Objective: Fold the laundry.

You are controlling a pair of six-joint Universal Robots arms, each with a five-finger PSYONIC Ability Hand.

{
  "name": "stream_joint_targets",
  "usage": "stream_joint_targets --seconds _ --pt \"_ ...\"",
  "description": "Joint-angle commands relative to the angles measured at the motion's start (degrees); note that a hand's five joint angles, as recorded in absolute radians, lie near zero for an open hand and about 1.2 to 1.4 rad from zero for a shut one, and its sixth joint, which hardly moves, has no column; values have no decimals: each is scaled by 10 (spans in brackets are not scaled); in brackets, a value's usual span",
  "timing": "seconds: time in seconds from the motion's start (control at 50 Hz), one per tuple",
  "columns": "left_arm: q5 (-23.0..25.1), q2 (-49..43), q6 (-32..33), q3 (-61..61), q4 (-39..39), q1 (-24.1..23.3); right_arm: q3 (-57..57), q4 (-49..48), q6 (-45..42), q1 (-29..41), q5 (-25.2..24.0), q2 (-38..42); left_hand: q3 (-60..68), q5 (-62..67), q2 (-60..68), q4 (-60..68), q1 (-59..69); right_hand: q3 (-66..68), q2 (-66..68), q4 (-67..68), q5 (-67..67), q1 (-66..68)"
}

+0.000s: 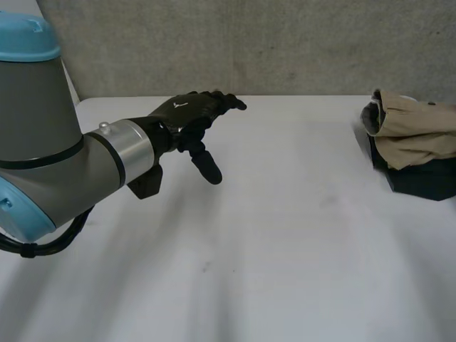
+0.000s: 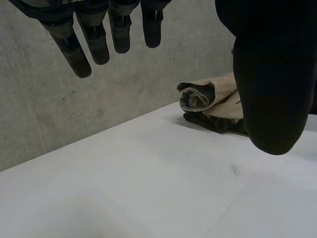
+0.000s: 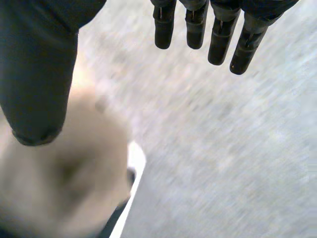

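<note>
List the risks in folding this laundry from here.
1. The rumpled beige cloth lies bunched on a dark cloth. The open right hand over it may grab both layers at once.
2. The pile sits near the far edge of the white table, so a careless pull could drag it off.
3. The open left hand hovers far from the pile and would likely need a long reach to help.

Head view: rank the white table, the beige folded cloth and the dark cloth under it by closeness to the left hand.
1. White table, directly beneath the left hand.
2. Beige folded cloth and dark cloth, stacked far right: too close to call.
</note>
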Motion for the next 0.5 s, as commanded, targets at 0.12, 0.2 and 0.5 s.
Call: stream_joint_targets --seconds 0.12,0.2,0.5 --pt "-116 93 4 -33 46 0 113 21 158 201 169 -260 -9 -18 -5 -4 1 -26 -29 -37 -42 -12" --pt "-171 128 12 -67 82 6 168 22 157 295 237 -281 -11 -20 -7 -6 -1 -26 -29 -37 -42 -12" --pt "-185 149 37 -147 91 36 231 40 156 426 356 -271 -19 -28 -15 -14 -9 -26 -29 -37 -42 -12"
